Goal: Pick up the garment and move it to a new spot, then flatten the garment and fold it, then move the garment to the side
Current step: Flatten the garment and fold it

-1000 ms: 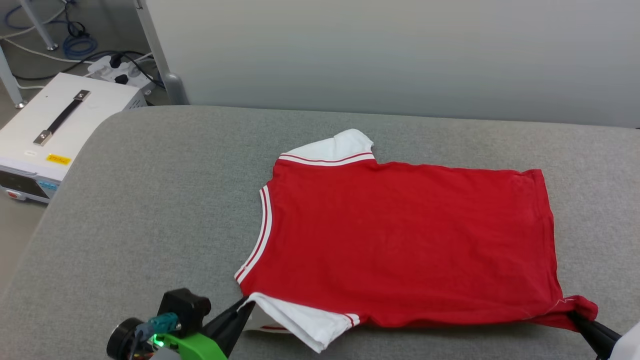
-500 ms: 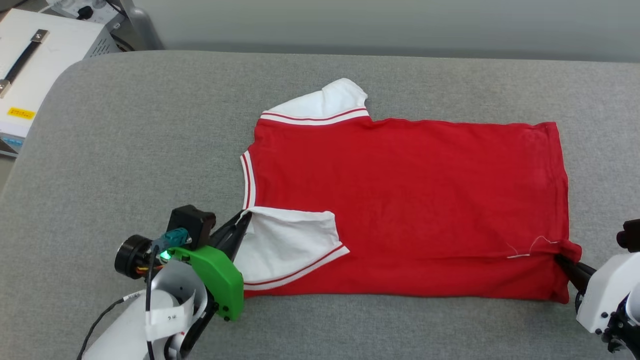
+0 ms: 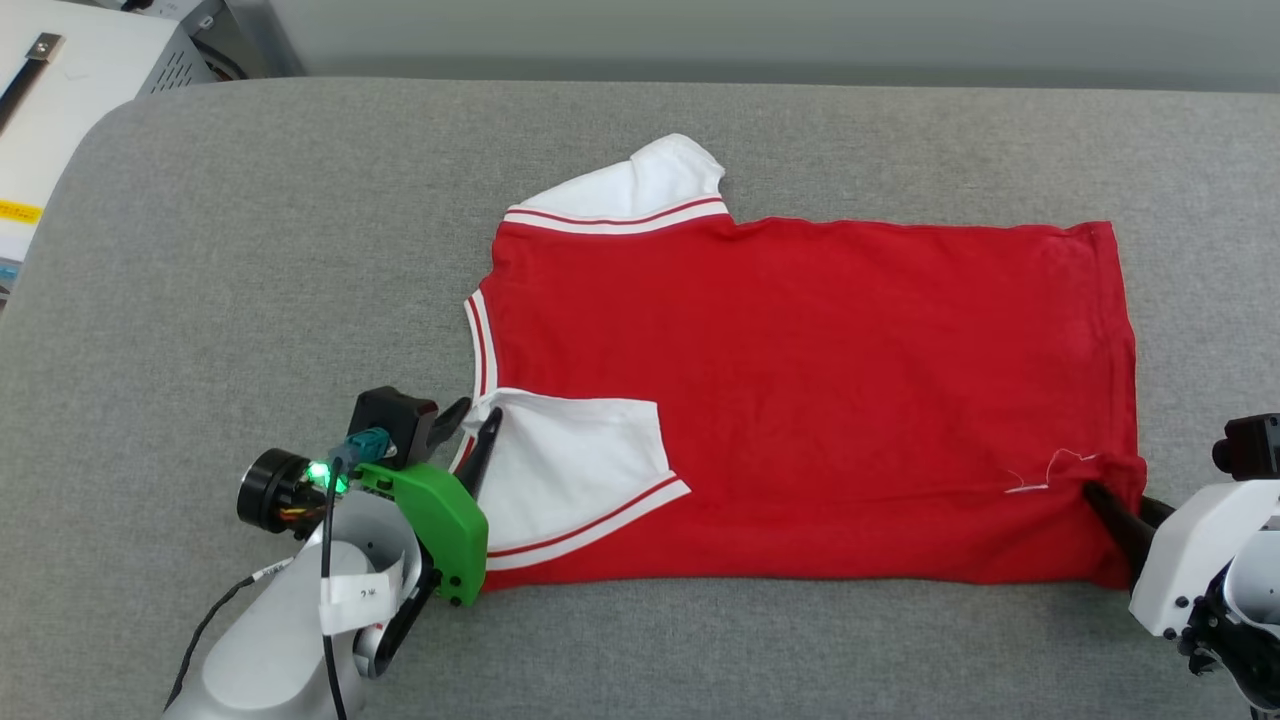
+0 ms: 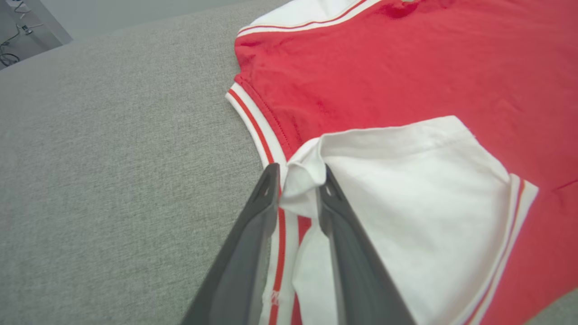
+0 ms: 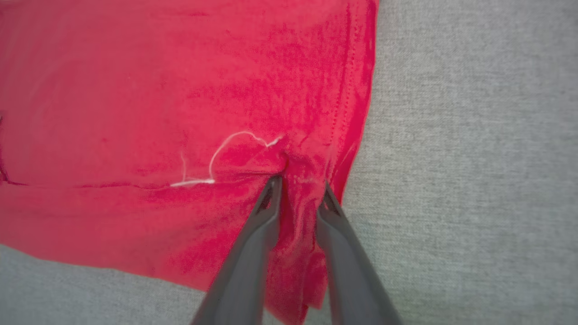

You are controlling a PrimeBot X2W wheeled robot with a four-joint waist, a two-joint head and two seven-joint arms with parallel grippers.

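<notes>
**Red shirt flat on the bench, a pincer at each near corner**

Head view: the garment lies spread on the grey bench, right of centre, with its neck trim toward the robot's left and its hem toward the right. The far white sleeve sticks out past the far edge. The near white sleeve is folded over onto the red body. The left pincer sits at the corner of that folded sleeve, its two dark fingers visibly apart. The right pincer is at the near hem corner, just beside a loose white thread. A white box stands beyond the bench's far left corner.

Left wrist view: the left pincer has its jaws parted. A small bunch of white sleeve cloth stands between the tips, and the striped neck trim runs under the left finger. Bare bench shows to the left.

Right wrist view: the right pincer also has its jaws parted, with a ridge of puckered red cloth rising in the gap at the hem. The thread curls just to the left of the tips, and grey bench lies to the right.
</notes>
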